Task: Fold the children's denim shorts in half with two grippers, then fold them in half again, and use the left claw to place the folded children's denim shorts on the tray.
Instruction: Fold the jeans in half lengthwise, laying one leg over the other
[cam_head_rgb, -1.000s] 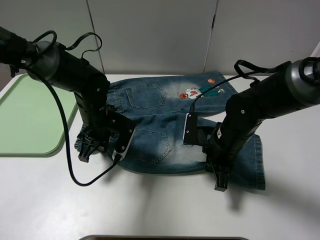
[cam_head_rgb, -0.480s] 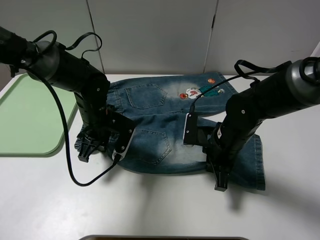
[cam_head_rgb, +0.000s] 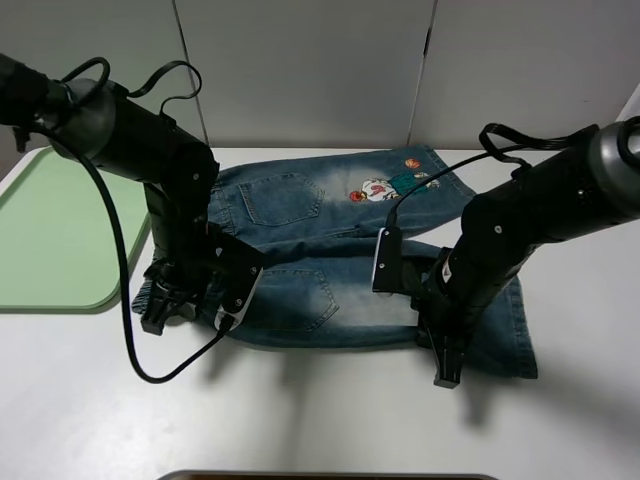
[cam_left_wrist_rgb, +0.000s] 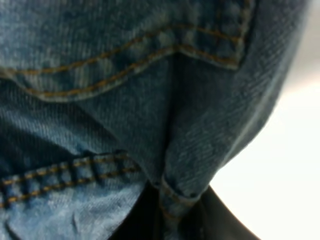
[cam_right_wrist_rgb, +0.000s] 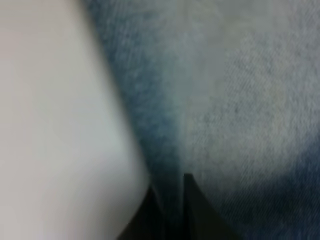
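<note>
The left gripper (cam_head_rgb: 155, 315) has closed its jaws on the waistband edge of the shorts (cam_head_rgb: 290, 200) and shifted a little to the left in the high view. The right gripper (cam_head_rgb: 447, 372) has barely moved. The pulled denim has moved, and its cartoon patch (cam_head_rgb: 368, 189) now sits farther left.

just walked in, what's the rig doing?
Both arms grip the shorts on the table. The left pincer is shut on the near edge at the waistband end, the right pincer at the leg end. The shorts lie spread out, not yet folded; the tray sits off to the left.
</note>
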